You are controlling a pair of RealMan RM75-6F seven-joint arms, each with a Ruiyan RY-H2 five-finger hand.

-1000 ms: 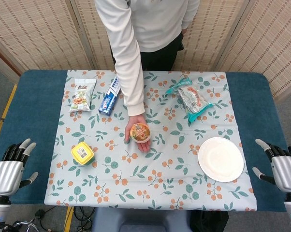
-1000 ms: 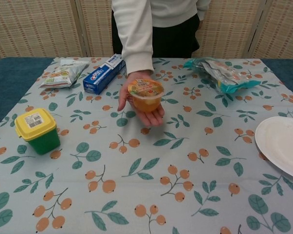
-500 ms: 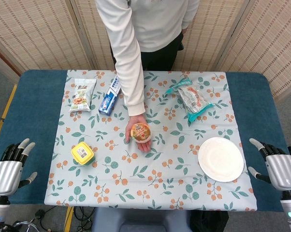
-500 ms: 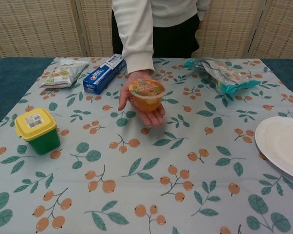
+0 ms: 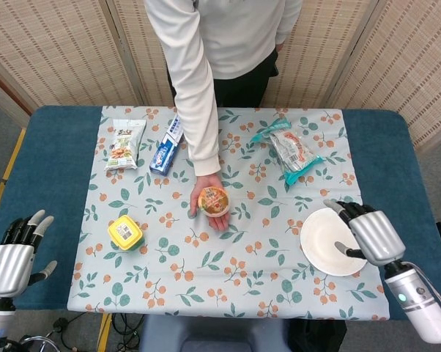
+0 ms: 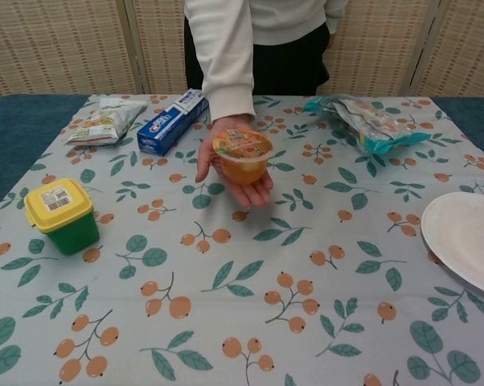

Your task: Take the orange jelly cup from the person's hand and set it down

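Observation:
The orange jelly cup (image 5: 213,201) (image 6: 242,156) rests on the person's open palm (image 5: 217,214) (image 6: 244,190), held just above the middle of the flowered cloth. In the head view my right hand (image 5: 370,234) hovers over the right part of the white plate, fingers spread and holding nothing, well right of the cup. Off the table's left front corner, my left hand (image 5: 14,254) hangs with fingers apart and empty. Neither hand shows in the chest view.
A green tub with a yellow lid (image 5: 126,234) (image 6: 60,215) stands front left. At the back lie a snack bag (image 5: 124,144), a blue toothpaste box (image 5: 167,149) and a teal packet (image 5: 294,152). The white plate (image 5: 324,242) (image 6: 467,239) sits front right.
My right hand has swung in from the table's right edge to above the white plate. The cup, the person's palm and my left hand have stayed put.

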